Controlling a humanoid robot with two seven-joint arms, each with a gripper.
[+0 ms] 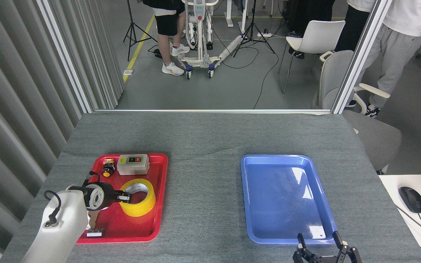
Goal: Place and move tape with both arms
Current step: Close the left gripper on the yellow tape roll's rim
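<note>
Left gripper (128, 197) is at the tape (137, 197) in the red tray (159, 190), one finger over its near wall; can't tell if the jaws are pinching. Pickup step, I'd say. Next: grip, lift clear. Right gripper (319, 245) waits, jaws spread, by the blue tray (249, 197).

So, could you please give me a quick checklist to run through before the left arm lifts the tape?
1. Tape flat in the red tray: ok.
2. Left hand at the tape's near rim: ok.
3. Grip closed on the tape: cannot tell.
4. Grey switch box apart from the tape: ok.
5. Blue tray free of objects: ok.
6. Right hand open, near the blue tray's front edge: ok.
</note>
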